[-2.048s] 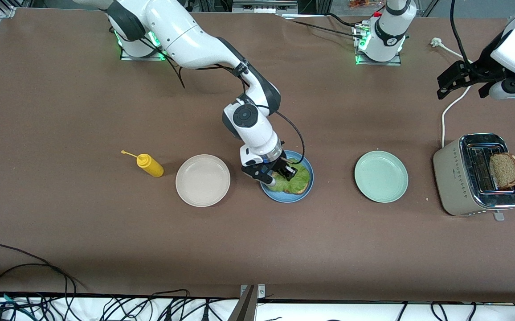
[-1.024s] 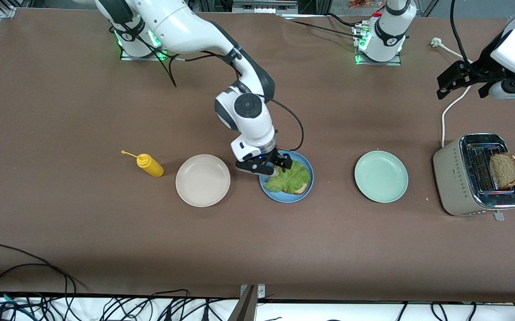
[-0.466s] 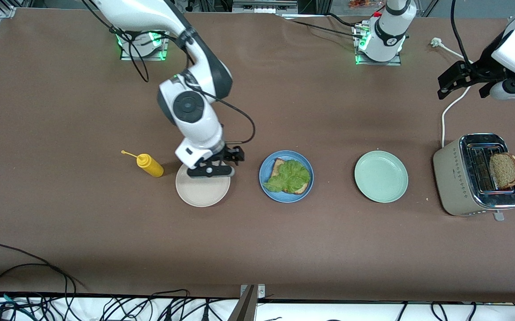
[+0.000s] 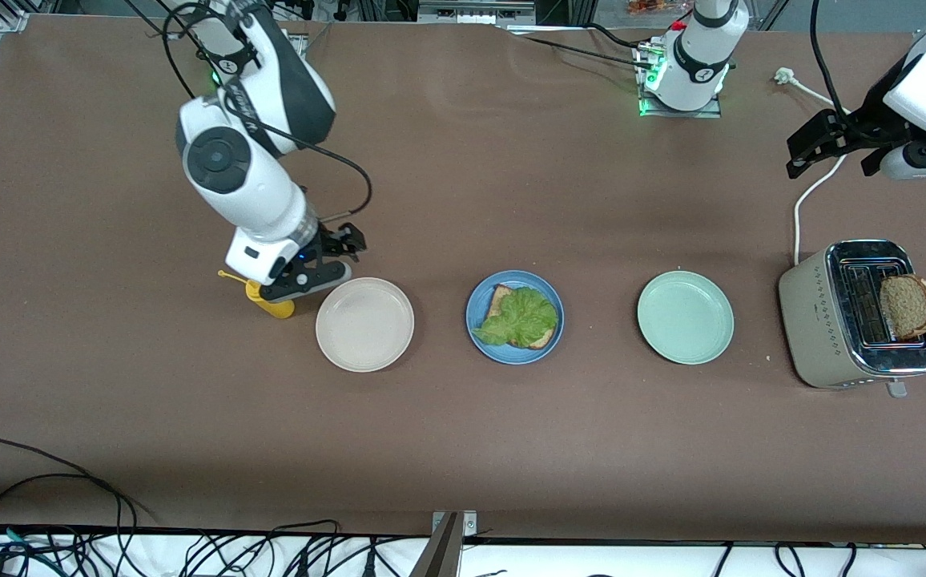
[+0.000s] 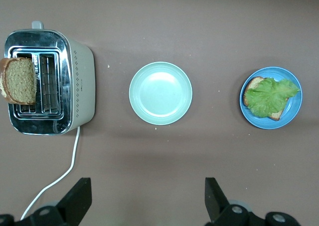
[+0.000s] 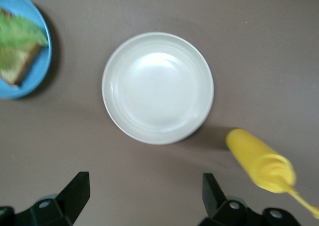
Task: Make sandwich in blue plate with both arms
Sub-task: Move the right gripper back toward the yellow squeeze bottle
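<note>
The blue plate (image 4: 512,357) lies mid-table with a brown bread slice (image 4: 501,297) on it and a ruffled green lettuce leaf (image 4: 521,318) on top. Another bread slice (image 4: 907,306) stands up out of the toaster (image 4: 819,320). My right gripper (image 4: 336,256) hangs open and empty over the table between the yellow bottle and the cream plate. In its wrist view the blue plate (image 6: 36,75) shows at the edge. My left gripper (image 4: 831,156) waits open and empty, high over the toaster's cord. Its wrist view shows the plate (image 5: 295,112), the lettuce (image 5: 269,94) and the toaster's bread (image 5: 20,80).
A cream-white plate (image 4: 364,324) and a yellow squeeze bottle (image 4: 272,301) lie toward the right arm's end. A mint-green plate (image 4: 685,316) sits between the blue plate and the toaster. The toaster's white cord (image 4: 807,192) runs toward the left arm's base.
My right gripper has lifted off the blue plate and swung past the cream plate toward the yellow bottle, leaving the lettuce on the bread. The left arm has not moved.
</note>
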Robot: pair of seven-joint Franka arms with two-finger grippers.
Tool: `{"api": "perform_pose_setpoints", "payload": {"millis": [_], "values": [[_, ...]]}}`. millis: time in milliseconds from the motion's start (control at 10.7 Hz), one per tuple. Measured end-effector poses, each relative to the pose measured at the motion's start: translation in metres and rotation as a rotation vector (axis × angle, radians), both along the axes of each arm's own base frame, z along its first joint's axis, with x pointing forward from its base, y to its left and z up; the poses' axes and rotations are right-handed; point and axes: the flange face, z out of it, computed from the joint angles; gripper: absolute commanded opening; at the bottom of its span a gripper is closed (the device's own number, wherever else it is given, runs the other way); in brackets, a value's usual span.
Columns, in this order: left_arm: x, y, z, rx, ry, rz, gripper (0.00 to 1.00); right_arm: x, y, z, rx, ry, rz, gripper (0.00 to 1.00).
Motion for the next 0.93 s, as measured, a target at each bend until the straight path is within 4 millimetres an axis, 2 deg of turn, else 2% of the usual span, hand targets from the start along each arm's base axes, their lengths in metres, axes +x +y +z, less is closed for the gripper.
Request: {"api": "perform_pose_setpoints", "payload": {"millis": [372, 559, 745, 931], "values": [[0.0, -0.002, 0.0, 0.0, 0.0, -0.003, 1.0, -0.006, -0.071, 0.028, 0.014, 0.023, 0.305, 1.0], [0.0, -0.003, 0.0, 0.0, 0.0, -0.005, 1.0, -0.006, -0.108, 0.035, 0.031, 0.01, 0.441, 1.0], [0.0, -0.003, 0.0, 0.0, 0.0, -0.006, 1.0, -0.006, -0.155, 0.036, 0.113, 0.001, 0.558, 1.0], [0.0, -0.003, 0.0, 0.0, 0.0, -0.006, 1.0, -0.003, -0.212, 0.028, 0.201, -0.02, 0.663, 1.0]]}}
